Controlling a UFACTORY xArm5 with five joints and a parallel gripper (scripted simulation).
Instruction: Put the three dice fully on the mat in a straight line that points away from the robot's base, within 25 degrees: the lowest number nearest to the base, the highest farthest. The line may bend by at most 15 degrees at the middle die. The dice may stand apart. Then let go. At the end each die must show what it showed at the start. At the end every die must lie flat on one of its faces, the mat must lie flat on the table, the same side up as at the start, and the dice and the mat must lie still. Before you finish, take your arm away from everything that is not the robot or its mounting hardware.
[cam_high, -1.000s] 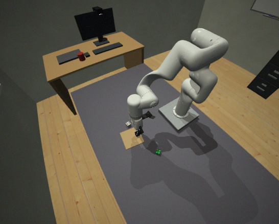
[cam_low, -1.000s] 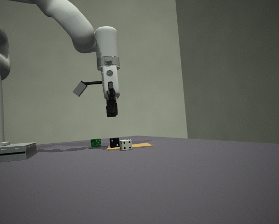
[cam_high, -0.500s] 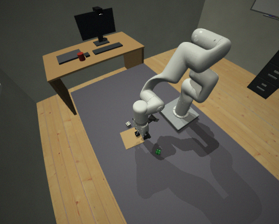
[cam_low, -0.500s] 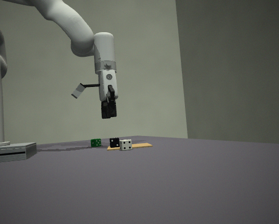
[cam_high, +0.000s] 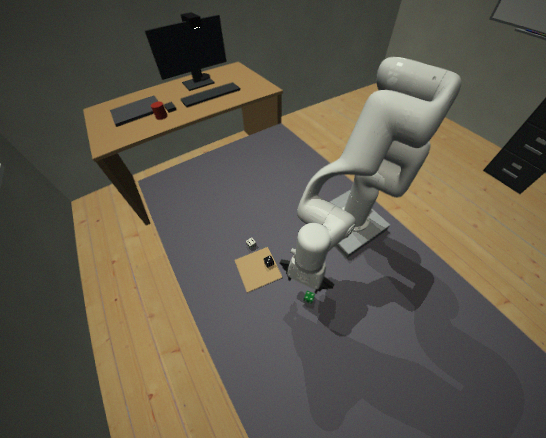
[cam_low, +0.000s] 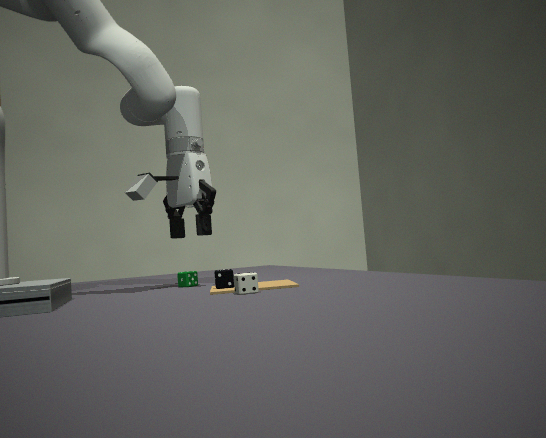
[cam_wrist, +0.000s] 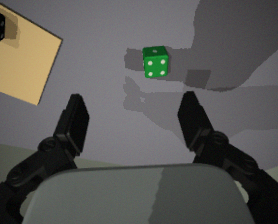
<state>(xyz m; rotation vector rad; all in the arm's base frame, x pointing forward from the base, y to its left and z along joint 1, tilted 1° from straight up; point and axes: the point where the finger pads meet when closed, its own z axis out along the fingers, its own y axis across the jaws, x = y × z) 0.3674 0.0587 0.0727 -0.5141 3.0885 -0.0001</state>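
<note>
The black die rests on the tan mat, near its base-side edge. The green die lies off the mat; in the wrist view its brighter, upward face shows four pips, a side face one. The white die lies just off another mat edge, with four pips on a side face; its top number is too small to read. My gripper is wide open and empty, well above the table near the green die.
The robot's base plate stands on the dark grey surface, on the arm's side of the mat. A desk with a monitor and a red cup stands farther back. Arm shadows fall around the green die.
</note>
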